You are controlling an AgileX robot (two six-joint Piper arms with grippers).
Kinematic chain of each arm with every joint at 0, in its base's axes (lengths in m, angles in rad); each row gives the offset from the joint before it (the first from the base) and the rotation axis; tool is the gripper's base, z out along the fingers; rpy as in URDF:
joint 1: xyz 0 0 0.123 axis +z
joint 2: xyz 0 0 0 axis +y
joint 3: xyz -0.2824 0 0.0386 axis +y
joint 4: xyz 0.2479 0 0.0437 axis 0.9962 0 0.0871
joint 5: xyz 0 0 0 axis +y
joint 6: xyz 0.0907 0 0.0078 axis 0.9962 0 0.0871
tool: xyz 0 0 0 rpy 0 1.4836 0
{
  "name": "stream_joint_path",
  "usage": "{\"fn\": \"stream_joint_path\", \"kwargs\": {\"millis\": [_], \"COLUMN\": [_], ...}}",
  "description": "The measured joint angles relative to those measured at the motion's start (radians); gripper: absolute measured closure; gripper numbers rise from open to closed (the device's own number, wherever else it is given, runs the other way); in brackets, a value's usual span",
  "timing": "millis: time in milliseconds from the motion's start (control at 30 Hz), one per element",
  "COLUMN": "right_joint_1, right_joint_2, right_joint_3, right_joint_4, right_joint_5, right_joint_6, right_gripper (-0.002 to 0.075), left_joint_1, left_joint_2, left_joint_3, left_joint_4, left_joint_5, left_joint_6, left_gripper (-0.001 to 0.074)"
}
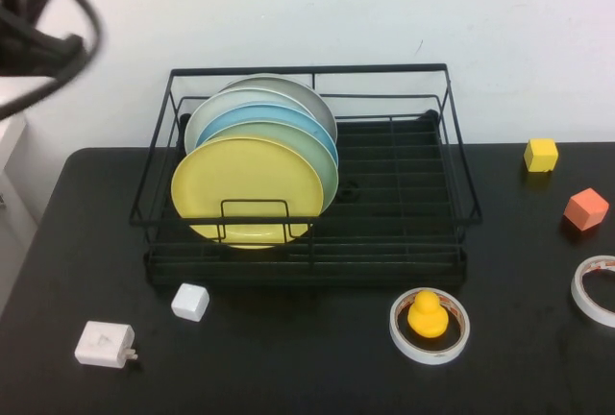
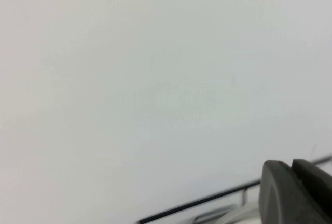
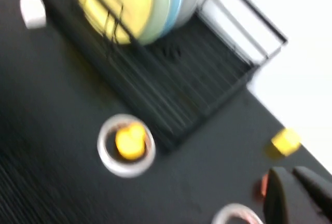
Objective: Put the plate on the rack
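The pale-yellow plate stands upright in the black wire rack, at the front of a row of plates in the rack's left half. It also shows in the right wrist view, inside the rack. Only my left gripper shows in the high view. My left gripper is shut and empty, raised before the white wall above a rack rail. My right gripper is shut and empty, high above the table's right side, away from the rack.
Behind the yellow plate stand a pale-green plate, a light-blue plate and a grey one. On the black table lie a white cube, a white charger, a tape roll holding a yellow duck, a yellow cube, an orange cube and another tape roll.
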Motion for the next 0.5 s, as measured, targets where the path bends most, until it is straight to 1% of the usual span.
{"fn": "stream_joint_path", "kwargs": {"millis": [133,300,400,500], "right_joint_1": [0.0,0.0,0.0,0.0], "right_joint_2": [-0.061,-0.18,-0.272,-0.336], "right_joint_3": [0.128,0.334,0.425,0.484], "right_joint_4": [0.104,0.182,0.203,0.201], "right_joint_5": [-0.118,-0.214,-0.236,-0.225], "right_joint_6": [-0.004,-0.028,-0.031,-0.034], "right_gripper": [0.0727,0.0727,0.0727,0.0727], "left_joint_1": [0.0,0.0,0.0,0.0], "left_joint_2": [-0.131,-0.363,-0.516,-0.653], "left_joint_3": [0.078,0.272,0.38,0.483], "left_joint_4": [-0.004,-0.004,-0.004,-0.006], "left_joint_5": [0.006,-0.02,-0.044,-0.046], "left_joint_6": [-0.077,-0.102,-0.116,-0.186], "left_gripper": [0.0734,0.0735,0.0735,0.0735]}}
